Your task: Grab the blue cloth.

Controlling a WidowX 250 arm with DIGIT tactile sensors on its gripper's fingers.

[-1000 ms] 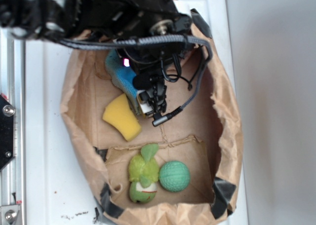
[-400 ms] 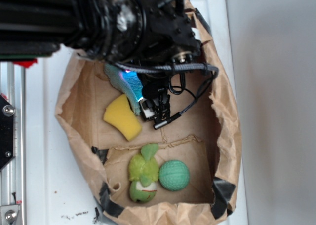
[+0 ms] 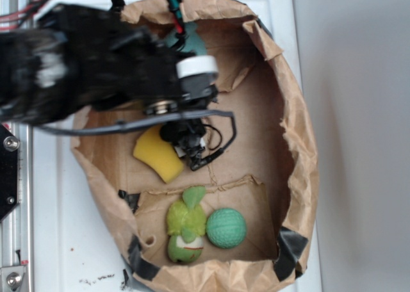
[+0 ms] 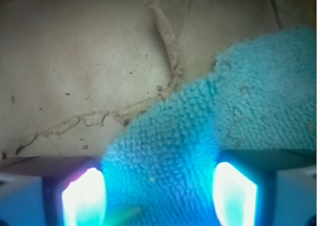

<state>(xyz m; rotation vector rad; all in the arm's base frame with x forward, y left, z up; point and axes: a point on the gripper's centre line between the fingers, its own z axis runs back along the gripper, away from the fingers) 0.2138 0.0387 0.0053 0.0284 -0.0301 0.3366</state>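
I am watching the arm swing away from the far rim of the paper bag. A second ago the end effector was pressing down on the blue cloth near the bag's upper left wall, just beside the yellow sponge. Now the arm's bulk is covering that whole stretch in the exterior view, and I am seeing only a patch of the cloth above the arm from outside.

The wrist view is telling me more. The cloth is filling the space between the two glowing fingers, its terry pile running right down to the bottom edge, with bare brown paper showing beyond it. The fingers are standing apart with the cloth between them; I cannot tell whether they are actually pinching it or only straddling it.

I am judging that the grab is under way but not proven. If the cloth is hanging from the fingers, the task is nearly done; if it is merely lying beneath them, I am needing a firmer closure. The green ball and the green plush toy are sitting undisturbed at the bag's near end.
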